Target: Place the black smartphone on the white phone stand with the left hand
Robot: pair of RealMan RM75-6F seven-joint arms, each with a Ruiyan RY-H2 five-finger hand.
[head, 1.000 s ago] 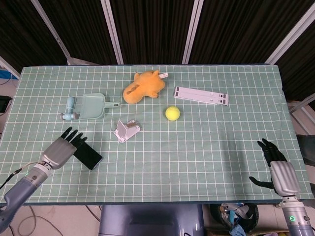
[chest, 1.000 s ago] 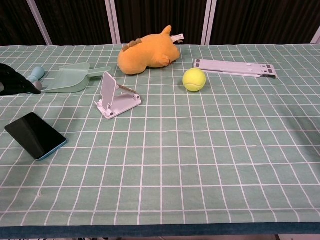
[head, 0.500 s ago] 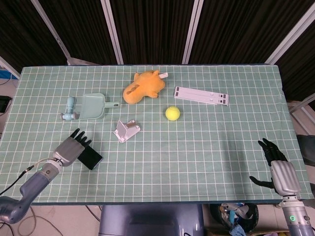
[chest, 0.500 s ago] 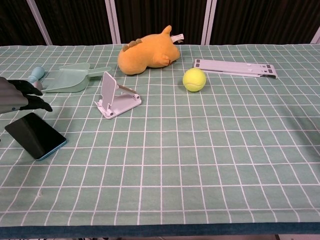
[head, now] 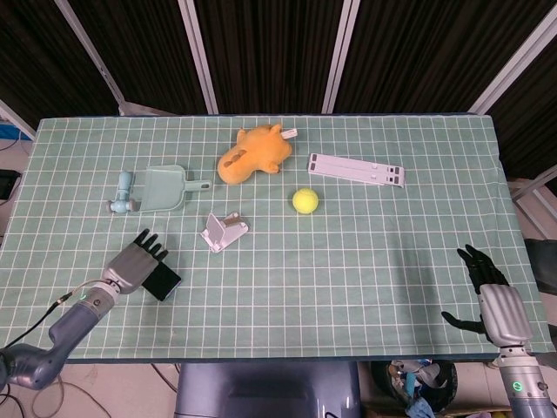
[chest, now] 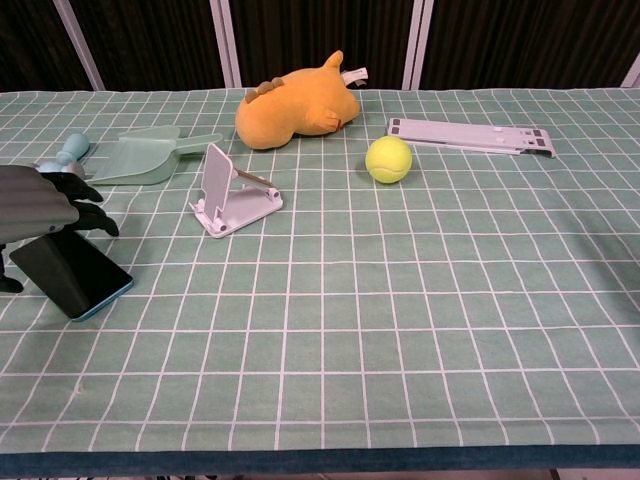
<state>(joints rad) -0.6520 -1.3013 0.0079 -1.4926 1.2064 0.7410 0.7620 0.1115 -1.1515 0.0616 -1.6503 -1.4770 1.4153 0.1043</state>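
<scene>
The black smartphone lies flat on the green checked cloth near the table's front left. My left hand hovers over its far end with the fingers spread, holding nothing. The white phone stand sits empty a short way right of and behind the phone. At the front right corner my right hand hovers with its fingers apart, far from the phone; the chest view does not show it.
An orange plush toy and a pale green dustpan lie behind the stand. A yellow tennis ball and a flat white folding bracket sit right of centre. The table's front edge is close to the phone.
My left hand has moved to the right and now covers the phone's far end. The phone, the stand and the right hand have not moved.
</scene>
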